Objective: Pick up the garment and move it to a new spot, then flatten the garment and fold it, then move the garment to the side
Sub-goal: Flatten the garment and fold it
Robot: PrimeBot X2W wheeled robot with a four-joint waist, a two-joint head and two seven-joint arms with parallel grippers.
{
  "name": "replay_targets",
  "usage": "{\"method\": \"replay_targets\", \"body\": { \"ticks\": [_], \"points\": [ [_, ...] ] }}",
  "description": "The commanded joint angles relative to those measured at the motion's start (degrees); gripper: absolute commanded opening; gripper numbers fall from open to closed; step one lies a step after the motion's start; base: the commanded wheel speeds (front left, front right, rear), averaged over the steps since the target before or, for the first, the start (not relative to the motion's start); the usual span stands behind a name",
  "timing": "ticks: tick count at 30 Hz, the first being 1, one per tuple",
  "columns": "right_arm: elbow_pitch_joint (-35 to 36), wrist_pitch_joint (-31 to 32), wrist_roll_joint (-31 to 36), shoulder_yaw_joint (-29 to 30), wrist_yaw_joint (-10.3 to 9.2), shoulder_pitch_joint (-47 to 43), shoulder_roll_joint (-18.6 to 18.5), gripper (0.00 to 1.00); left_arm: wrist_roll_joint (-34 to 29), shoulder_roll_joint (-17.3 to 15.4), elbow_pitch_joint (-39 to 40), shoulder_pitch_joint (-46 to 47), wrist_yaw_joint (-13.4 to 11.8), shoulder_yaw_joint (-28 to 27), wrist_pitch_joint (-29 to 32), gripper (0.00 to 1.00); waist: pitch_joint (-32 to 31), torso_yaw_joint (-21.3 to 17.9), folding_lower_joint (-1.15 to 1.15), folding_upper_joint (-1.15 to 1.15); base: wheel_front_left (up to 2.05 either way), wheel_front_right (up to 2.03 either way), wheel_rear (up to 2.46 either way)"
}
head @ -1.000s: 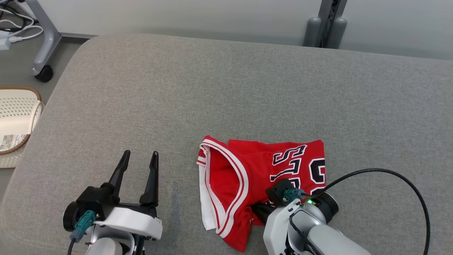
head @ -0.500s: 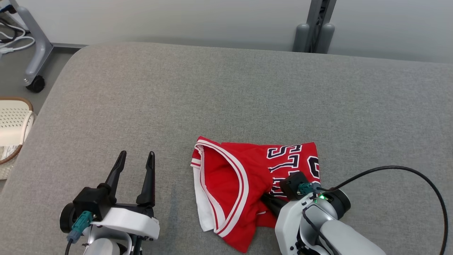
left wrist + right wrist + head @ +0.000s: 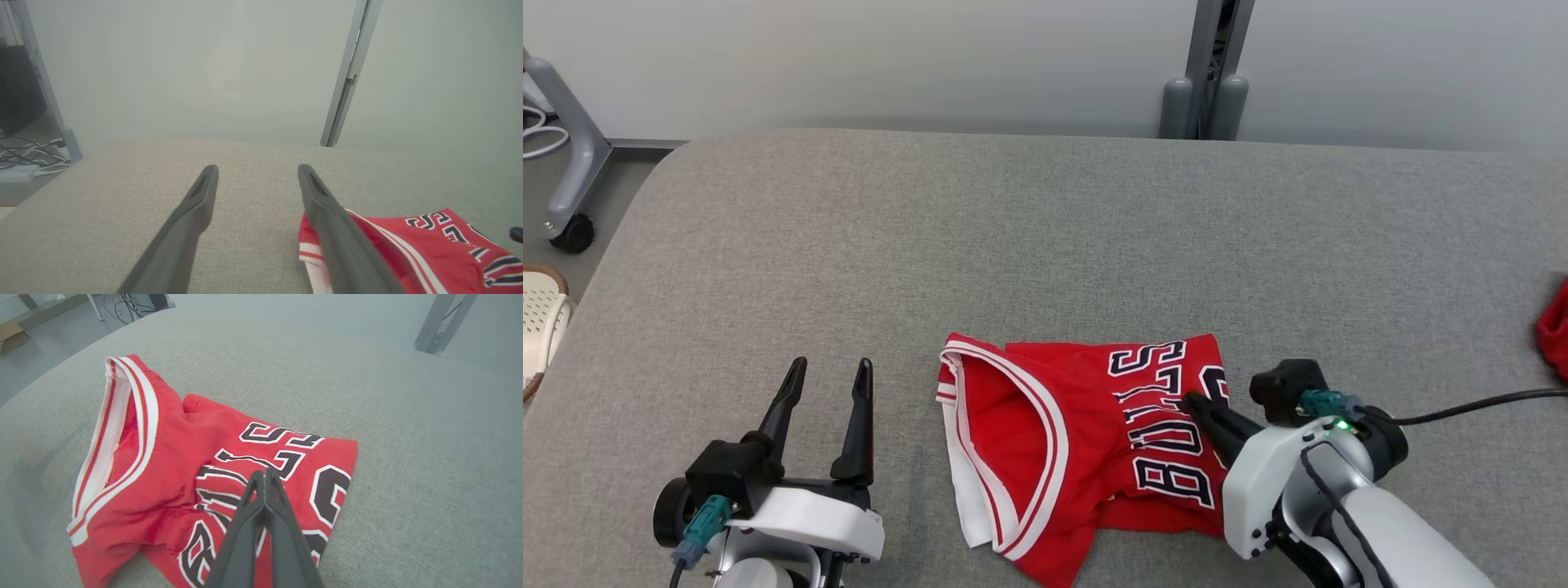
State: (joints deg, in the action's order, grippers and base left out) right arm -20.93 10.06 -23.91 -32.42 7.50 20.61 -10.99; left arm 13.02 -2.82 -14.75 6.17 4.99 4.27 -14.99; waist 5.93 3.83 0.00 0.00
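1. My left gripper point(image 3: 832, 367) has its two fingers spread wide with nothing between them. In the left wrist view point(image 3: 257, 169) the gap frames bare grey pad point(image 3: 1013, 245).
2. My right gripper point(image 3: 1191, 400) has its fingers pressed flat together. In the right wrist view point(image 3: 264, 473) the tips meet as one point with no cloth pinched between them.
3. The jersey point(image 3: 1054, 441) lies folded on the pad, under and ahead of the right fingers. It is red with white trim and black letters edged in white.
4. The right tips sit over the lettered end point(image 3: 175, 457). I cannot tell whether they touch the fabric or hang just above it.
5. The trimmed opening faces the left fingers. From the left wrist the jersey point(image 3: 429, 245) lies behind the right-hand finger and reaches off to the right.
6. The one container I can see is a cream basket point(image 3: 541, 314) with a brown rim. It stands off the pad, well out to the left of the left fingers, and the frame edge cuts it. I cannot tell what is in it.
7. A second red cloth point(image 3: 1556, 327) shows at the frame edge, far to the right of the right fingers and well apart from the jersey.
8. Well beyond both sets of fingertips, a grey post point(image 3: 1205, 82) rises past the pad's far edge.
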Motion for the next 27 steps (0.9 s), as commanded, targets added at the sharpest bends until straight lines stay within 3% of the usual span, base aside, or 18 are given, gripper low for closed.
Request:
{"method": "replay_targets", "body": {
  "ticks": [1, 11, 20, 27],
  "points": [
    [1.33, -0.58, 1.19, 1.73, 0.00, -0.76, -0.31, 0.00, -0.42, -0.22, 0.15, -0.25, 0.13, -0.25, -0.24, 1.00, -0.11, -0.22, 0.00, 0.00, 0.00, 0.00, 0.00],
    [5.81, -9.01, 9.38, 11.71, 0.00, -2.91, 0.49, 0.00, -0.43, -0.22, 0.19, -0.22, 0.42, 0.05, -0.24, 1.00, -0.30, -0.40, 0.00, 0.00, 0.00, 0.00, 0.00],
    [4.53, -18.04, 11.18, 20.04, 0.00, -5.41, 2.52, 0.00, -0.86, -0.21, 0.30, -0.70, 0.55, 0.13, -0.24, 1.00, -0.68, -0.18, 0.00, 0.00, 0.00, 0.00, 0.00],
    [1.48, -22.03, 11.52, 22.93, 0.00, -7.41, 4.00, 0.00, -1.16, -0.21, 0.46, -1.13, 0.69, 0.17, -0.24, 1.00, -1.19, -0.41, 0.00, 0.00, 0.00, 0.00, 0.00]
  ]
}}
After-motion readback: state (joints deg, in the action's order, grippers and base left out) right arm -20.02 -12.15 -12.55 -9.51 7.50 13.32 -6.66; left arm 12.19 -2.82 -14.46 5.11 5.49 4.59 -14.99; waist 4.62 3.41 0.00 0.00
